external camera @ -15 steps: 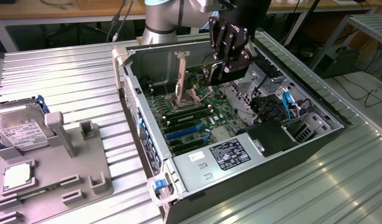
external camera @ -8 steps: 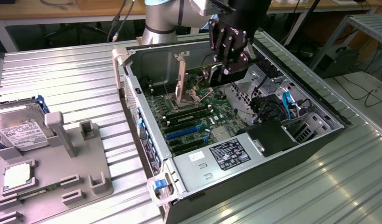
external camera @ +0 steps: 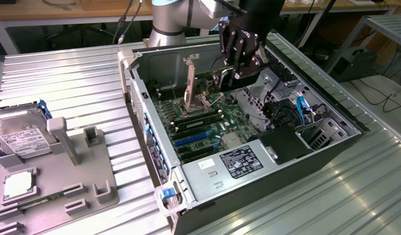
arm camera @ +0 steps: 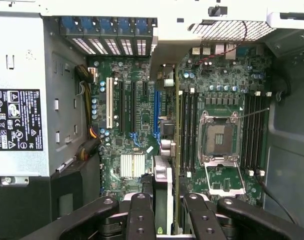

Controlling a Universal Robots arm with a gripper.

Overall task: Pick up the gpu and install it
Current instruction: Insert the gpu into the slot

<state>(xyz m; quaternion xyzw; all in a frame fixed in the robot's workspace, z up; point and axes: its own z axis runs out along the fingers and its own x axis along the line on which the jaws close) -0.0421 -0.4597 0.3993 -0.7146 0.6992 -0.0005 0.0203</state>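
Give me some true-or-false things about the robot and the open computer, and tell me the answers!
1. The gripper holds the gpu over the open computer case. True.
2. The gpu is plugged into the motherboard. False: it hangs above the board, in the gripper.
3. The hard drive is inside the case. False: it stands in the grey holder outside the case, at the exterior view's left.
4. The processor socket has its lid open. True.
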